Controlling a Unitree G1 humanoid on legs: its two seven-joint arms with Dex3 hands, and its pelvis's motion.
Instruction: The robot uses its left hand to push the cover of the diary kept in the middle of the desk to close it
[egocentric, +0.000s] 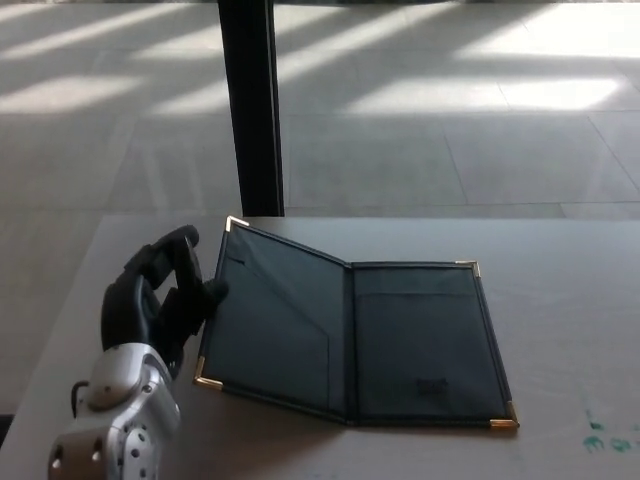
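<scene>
A dark diary (350, 335) with gold corner tips lies open in the middle of the pale desk (560, 300). Its right half lies flat, and its left cover (270, 320) stands tilted up off the desk. My left hand (160, 295) is just to the left of that raised cover, fingers apart and curled, with a fingertip (215, 291) at or very near the cover's outer edge. It holds nothing. The silver forearm (115, 420) comes in from the lower left. My right hand does not show.
A black post (250, 105) stands behind the desk's far edge, above the diary's left corner. Beyond it is a tiled floor with sunlit stripes. Green marks (605, 435) stain the desk at the lower right.
</scene>
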